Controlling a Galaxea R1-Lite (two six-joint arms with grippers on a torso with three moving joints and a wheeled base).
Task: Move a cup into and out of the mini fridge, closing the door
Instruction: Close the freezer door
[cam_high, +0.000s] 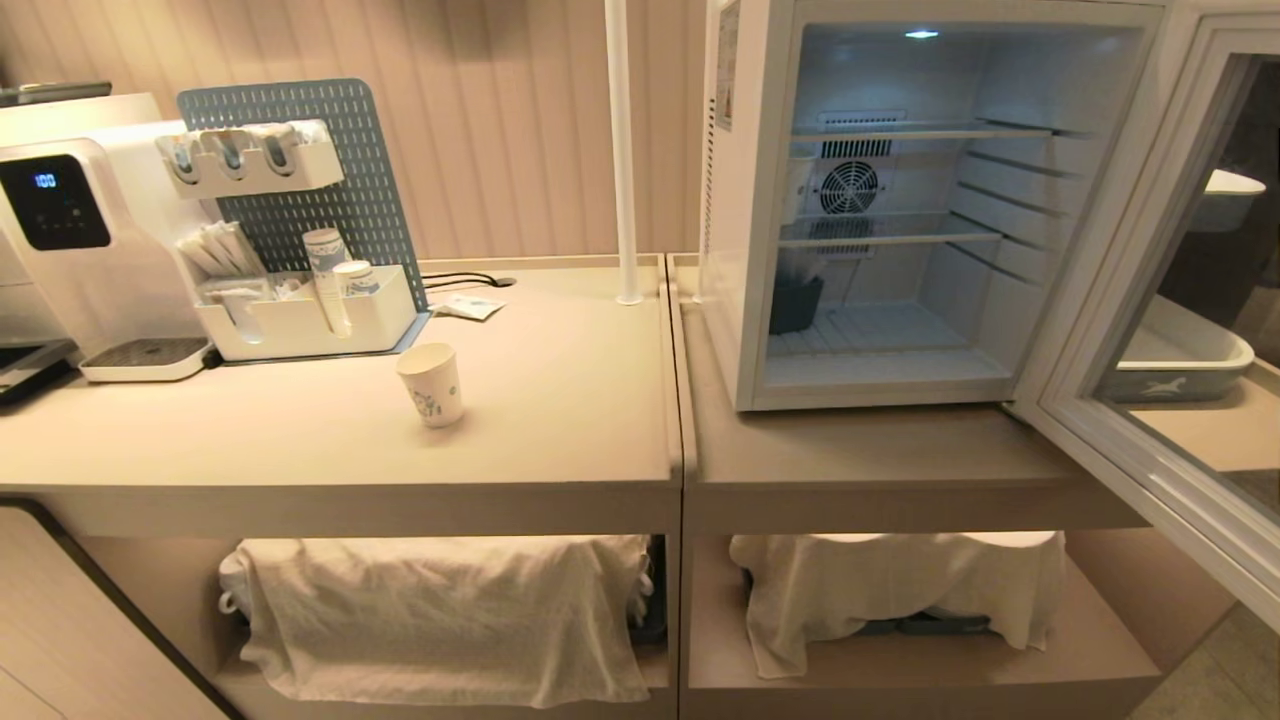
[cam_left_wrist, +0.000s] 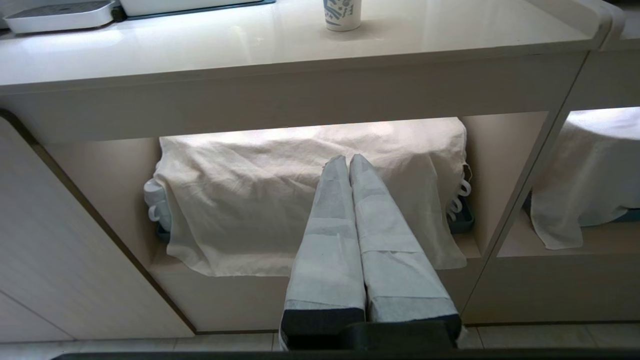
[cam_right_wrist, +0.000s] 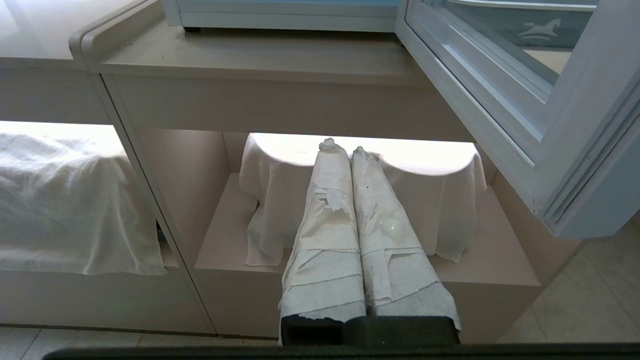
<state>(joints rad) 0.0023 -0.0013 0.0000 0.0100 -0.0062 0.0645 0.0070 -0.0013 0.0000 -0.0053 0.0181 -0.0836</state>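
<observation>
Counter: two pale beige counters (cam_high: 560, 440) stand side by side, each with an open shelf beneath.
Mini fridge: the mini fridge (cam_high: 745, 300) sits on the right-hand counter, lit inside, with wire shelves, a round fan on the back wall and a dark container on its floor at the left.
Door: the door (cam_high: 1110, 300) is swung wide open to the right; its glass pane shows a grey tub behind it.
Cloths: a white cloth (cam_high: 440, 610) covers things on the left lower shelf, and a second cloth (cam_high: 900, 585) covers things on the right lower shelf.
Water machine: a white dispenser (cam_high: 70, 240) with a dark display stands at the far left of the counter.
Organizer: a blue pegboard rack (cam_high: 330, 180) with white trays holds stacked cups and sachets.
Cup: the cup (cam_high: 431, 384) stands upright on the left counter, in front of the rack and well apart from the fridge.
Left gripper: the left gripper (cam_left_wrist: 348, 159) hangs low before the left shelf, its wrapped fingers pressed together, holding nothing.
Right gripper: the right gripper (cam_right_wrist: 345, 149) hangs low before the right shelf, below the open door, fingers pressed together and empty.
</observation>
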